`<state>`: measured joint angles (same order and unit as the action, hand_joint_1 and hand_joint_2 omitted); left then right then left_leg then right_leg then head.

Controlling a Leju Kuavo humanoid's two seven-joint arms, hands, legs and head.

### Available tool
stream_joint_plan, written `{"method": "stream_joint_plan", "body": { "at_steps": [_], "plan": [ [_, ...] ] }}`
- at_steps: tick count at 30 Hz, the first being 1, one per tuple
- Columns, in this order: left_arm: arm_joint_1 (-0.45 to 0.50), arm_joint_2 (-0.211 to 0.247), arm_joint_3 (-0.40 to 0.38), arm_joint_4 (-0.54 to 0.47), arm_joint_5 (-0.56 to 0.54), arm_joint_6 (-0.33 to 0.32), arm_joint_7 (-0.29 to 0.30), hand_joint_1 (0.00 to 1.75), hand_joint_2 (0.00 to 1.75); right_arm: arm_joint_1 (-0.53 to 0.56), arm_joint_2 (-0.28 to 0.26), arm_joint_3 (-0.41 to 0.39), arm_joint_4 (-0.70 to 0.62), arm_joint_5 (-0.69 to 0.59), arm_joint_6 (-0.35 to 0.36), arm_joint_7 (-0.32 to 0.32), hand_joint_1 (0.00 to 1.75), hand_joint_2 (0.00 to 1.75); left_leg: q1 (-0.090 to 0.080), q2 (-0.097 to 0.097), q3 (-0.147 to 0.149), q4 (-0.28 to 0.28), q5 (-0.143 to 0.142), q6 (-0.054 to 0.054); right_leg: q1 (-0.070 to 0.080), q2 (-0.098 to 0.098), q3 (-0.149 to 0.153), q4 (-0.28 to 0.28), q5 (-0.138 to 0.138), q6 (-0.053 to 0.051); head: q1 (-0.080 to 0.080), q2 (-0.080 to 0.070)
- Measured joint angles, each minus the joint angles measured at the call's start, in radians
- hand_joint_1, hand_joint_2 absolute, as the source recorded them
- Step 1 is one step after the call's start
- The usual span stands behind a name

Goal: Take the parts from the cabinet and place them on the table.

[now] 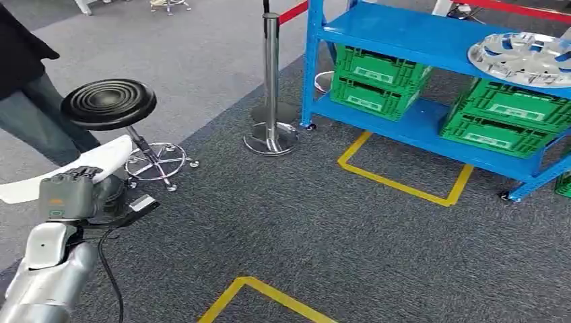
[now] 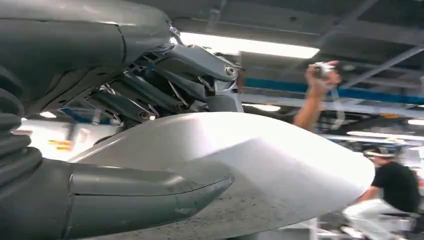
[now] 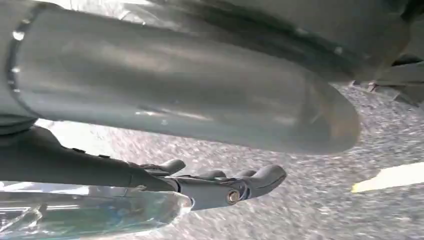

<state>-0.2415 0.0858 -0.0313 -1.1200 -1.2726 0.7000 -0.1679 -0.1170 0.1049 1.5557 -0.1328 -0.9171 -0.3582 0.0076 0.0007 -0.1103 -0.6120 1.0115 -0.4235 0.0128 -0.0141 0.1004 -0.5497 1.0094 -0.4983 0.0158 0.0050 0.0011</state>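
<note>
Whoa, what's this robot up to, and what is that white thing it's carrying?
The robot's left hand holds a long, curved white part, clamped between thumb and fingers. Ahead stands a blue cabinet with green crates on its shelves and a silver wheel cover on top. A black stool and a person are on the left. The right hand is open and holds nothing.

The head view looks forward and down over grey carpet (image 1: 283, 222) toward the blue shelf (image 1: 417, 37), while both wrist cameras sit close behind their robot hands, the left (image 2: 150, 100) facing ceilingward, the right (image 3: 210, 182) sharing that carpet.
</note>
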Motion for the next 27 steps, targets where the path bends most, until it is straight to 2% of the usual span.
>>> {"method": "stream_joint_plan", "body": {
  "at_steps": [2,3,4,5,6,8,9,10,11,12,13,14,15,16,18,19,20,21,22,23,24,25,26,27],
  "plan": [
    [0.004,0.005,0.002,0.000,0.012,0.000,-0.003,1.61,1.75,0.000,0.000,0.000,0.000,0.009,0.010,0.004,0.00,0.00,0.009,-0.025,-0.009,-0.006,0.011,-0.018,0.007,-0.020,-0.004,0.007,0.002,-0.005,0.003,0.000],
    [0.008,0.010,0.005,0.000,0.017,0.000,-0.004,1.61,1.75,0.000,0.000,0.000,0.000,0.013,0.013,0.008,0.00,0.00,0.006,-0.039,-0.011,-0.007,0.015,-0.023,0.004,-0.034,-0.002,0.000,0.007,-0.012,0.001,0.000],
    [0.011,0.015,0.006,-0.001,0.021,0.000,-0.007,1.61,1.75,-0.002,0.002,0.000,0.000,0.018,0.015,0.011,0.00,0.00,0.007,-0.013,-0.014,0.000,0.006,-0.024,-0.002,-0.050,0.003,-0.009,0.012,-0.020,0.002,0.000],
    [0.006,0.021,0.009,-0.001,0.031,0.001,-0.007,1.61,1.75,-0.002,0.001,0.000,0.000,0.023,0.021,0.012,0.00,0.00,0.002,0.048,-0.028,0.029,-0.017,-0.032,-0.001,-0.063,0.006,-0.013,0.013,-0.024,-0.008,0.000],
    [0.000,0.022,0.010,-0.001,0.040,0.001,-0.010,1.61,1.75,-0.002,0.001,0.000,0.000,0.030,0.024,0.012,0.00,0.00,0.004,0.079,-0.058,0.089,-0.051,-0.040,0.000,-0.078,0.007,-0.013,0.012,-0.027,-0.014,0.000],
    [0.000,0.023,0.015,-0.001,0.061,0.000,-0.020,1.61,1.75,0.001,0.001,0.000,0.000,0.034,0.031,0.016,0.00,0.00,0.010,0.098,-0.132,0.239,-0.115,-0.050,0.001,-0.110,0.007,-0.013,0.009,-0.030,-0.014,0.000],
    [0.004,0.025,0.019,-0.001,0.080,0.000,-0.029,1.61,1.75,0.002,0.001,0.000,0.000,0.039,0.033,0.018,0.00,0.00,0.014,0.102,-0.158,0.291,-0.124,-0.055,0.001,-0.127,0.007,-0.012,0.008,-0.030,-0.013,0.000],
    [0.005,0.027,0.023,-0.002,0.097,-0.003,-0.036,1.61,1.75,0.002,0.001,0.000,0.000,0.041,0.035,0.019,0.00,0.00,0.017,0.103,-0.153,0.284,-0.108,-0.057,0.001,-0.140,0.008,-0.012,0.007,-0.028,-0.013,0.000],
    [0.006,0.030,0.027,-0.005,0.124,-0.008,-0.047,1.61,1.75,0.000,0.001,0.000,0.000,0.044,0.036,0.019,0.00,0.00,0.019,0.106,-0.128,0.236,-0.073,-0.057,0.001,-0.155,0.009,-0.012,0.005,-0.027,-0.013,0.000],
    [0.005,0.032,0.030,-0.011,0.142,-0.011,-0.053,1.61,1.75,-0.001,0.001,0.000,0.000,0.045,0.038,0.019,0.00,0.00,0.019,0.115,-0.089,0.165,-0.034,-0.056,0.001,-0.166,0.011,-0.012,0.002,-0.024,-0.013,0.000],
    [0.004,0.034,0.036,-0.021,0.157,-0.013,-0.059,1.61,1.75,-0.002,0.001,0.000,0.000,0.047,0.039,0.019,0.00,0.00,0.018,0.140,-0.036,0.073,0.005,-0.054,0.001,-0.178,0.016,-0.012,-0.001,-0.020,-0.014,0.000],
    [0.000,0.037,0.040,-0.028,0.163,-0.018,-0.061,1.61,1.75,-0.002,0.001,0.000,0.000,0.047,0.040,0.019,0.00,0.00,0.011,0.193,-0.001,0.010,0.004,-0.051,0.006,-0.189,0.020,-0.011,-0.005,-0.014,-0.013,0.000],
    [-0.008,0.037,0.042,-0.032,0.164,-0.019,-0.063,1.61,1.75,-0.002,0.001,0.000,0.000,0.047,0.040,0.019,0.00,0.00,0.002,0.191,0.004,-0.005,-0.001,-0.034,0.013,-0.199,0.019,-0.006,-0.012,-0.005,-0.016,0.000],
    [-0.007,0.038,0.043,-0.035,0.173,-0.020,-0.066,1.61,1.75,-0.004,0.001,0.000,0.000,0.047,0.041,0.019,0.00,0.00,0.001,0.181,0.000,-0.002,-0.002,-0.026,0.015,-0.210,0.023,-0.009,-0.014,-0.001,-0.011,0.000],
    [-0.001,0.042,0.052,-0.039,0.195,-0.023,-0.075,1.61,1.75,-0.006,0.001,0.000,0.000,0.047,0.042,0.018,0.00,0.00,-0.002,0.156,-0.002,-0.002,-0.004,-0.013,0.013,-0.236,0.034,-0.015,-0.017,0.007,-0.013,0.000],
    [-0.001,0.044,0.054,-0.045,0.202,-0.026,-0.078,1.61,1.75,-0.007,0.001,0.000,0.000,0.047,0.042,0.018,0.00,0.00,0.005,0.144,0.002,-0.008,0.001,-0.004,0.011,-0.234,0.032,-0.012,-0.025,0.015,-0.014,0.000],
    [-0.003,0.046,0.057,-0.055,0.209,-0.026,-0.079,1.61,1.75,-0.007,0.001,0.000,0.000,0.047,0.042,0.018,0.00,0.00,0.007,0.134,0.002,-0.008,0.001,0.000,0.008,-0.171,0.020,0.013,-0.047,0.020,-0.008,0.000],
    [-0.009,0.047,0.059,-0.059,0.214,-0.027,-0.080,1.61,1.75,-0.007,0.001,0.000,0.000,0.047,0.042,0.018,0.00,0.00,0.008,0.123,0.001,-0.008,0.001,0.007,0.005,-0.131,-0.005,0.072,-0.080,0.019,-0.005,0.000],
    [-0.014,0.047,0.060,-0.061,0.216,-0.030,-0.080,1.61,1.75,-0.004,0.001,0.000,0.000,0.047,0.042,0.018,0.00,0.00,0.007,0.111,0.001,-0.008,0.001,0.011,0.006,-0.113,-0.047,0.158,-0.119,0.019,-0.006,0.000],
    [-0.014,0.047,0.061,-0.063,0.222,-0.036,-0.080,1.61,1.75,-0.001,0.001,0.000,0.000,0.047,0.043,0.018,0.00,0.00,0.005,0.096,0.000,-0.008,0.000,0.013,0.006,-0.105,-0.088,0.239,-0.150,0.019,-0.005,0.000],
    [-0.013,0.048,0.066,-0.064,0.230,-0.045,-0.081,1.61,1.75,0.001,0.001,0.000,0.000,0.045,0.043,0.018,0.00,0.00,0.002,0.082,0.000,-0.007,0.000,0.014,0.006,-0.102,-0.124,0.299,-0.163,0.017,-0.005,0.000],
    [-0.013,0.049,0.069,-0.064,0.240,-0.050,-0.083,1.61,1.75,0.000,0.001,0.000,0.000,0.044,0.043,0.018,0.00,0.00,0.001,0.067,0.001,-0.007,0.000,0.014,0.007,-0.101,-0.136,0.305,-0.150,0.015,-0.005,0.000],
    [-0.014,0.051,0.075,-0.067,0.257,-0.060,-0.088,1.61,1.75,-0.003,0.001,0.000,0.000,0.044,0.044,0.018,0.00,0.00,0.000,0.053,0.002,-0.007,0.000,0.014,0.007,-0.100,-0.125,0.267,-0.113,0.012,-0.005,0.000],
    [-0.015,0.053,0.079,-0.070,0.271,-0.066,-0.092,1.61,1.75,-0.005,0.001,0.000,0.000,0.044,0.044,0.018,0.00,0.00,0.000,0.038,0.004,-0.006,0.000,0.014,0.007,-0.095,-0.097,0.198,-0.064,0.008,-0.005,0.000]
  ]
}}
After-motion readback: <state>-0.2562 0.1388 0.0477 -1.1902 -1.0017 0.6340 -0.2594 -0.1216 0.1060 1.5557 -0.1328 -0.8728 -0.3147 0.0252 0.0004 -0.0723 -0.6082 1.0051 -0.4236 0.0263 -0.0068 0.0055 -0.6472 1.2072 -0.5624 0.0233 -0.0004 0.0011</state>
